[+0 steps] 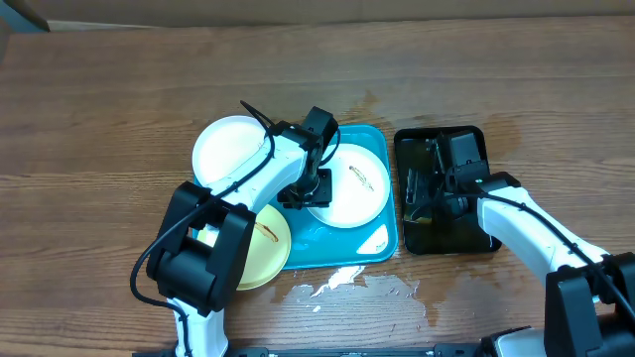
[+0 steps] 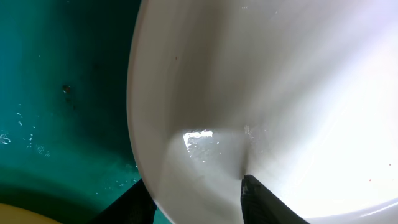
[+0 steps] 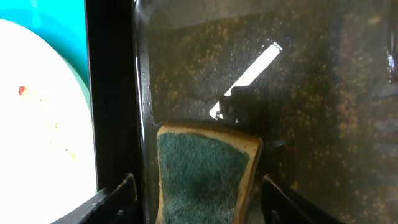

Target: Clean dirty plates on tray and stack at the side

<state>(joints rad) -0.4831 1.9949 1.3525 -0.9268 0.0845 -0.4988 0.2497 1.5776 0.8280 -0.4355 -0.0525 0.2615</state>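
At the left rim of the white plate (image 1: 359, 183) on the turquoise tray (image 1: 319, 244), the left gripper (image 1: 316, 190) was part open across the edge, its fingers (image 2: 258, 200) one inside the plate and one outside. A second white plate (image 1: 228, 149) sat on the far-left part of the tray, and the pale yellow plate (image 1: 266, 248) lay by its near-left corner. Right of the tray, over the black tray (image 1: 442, 238), the right gripper (image 1: 425, 193) stood apart around a sponge (image 3: 205, 180), touching neither side.

Bare wooden tabletop (image 1: 119, 89) at the far side and left. Only a slim gap between large turquoise rectangular plastic tray (image 1: 332, 243) and smaller black tray (image 1: 427, 238). Above the turquoise tray, blocked by white left arm (image 1: 260, 169) beside round shallow white plate (image 1: 362, 188).
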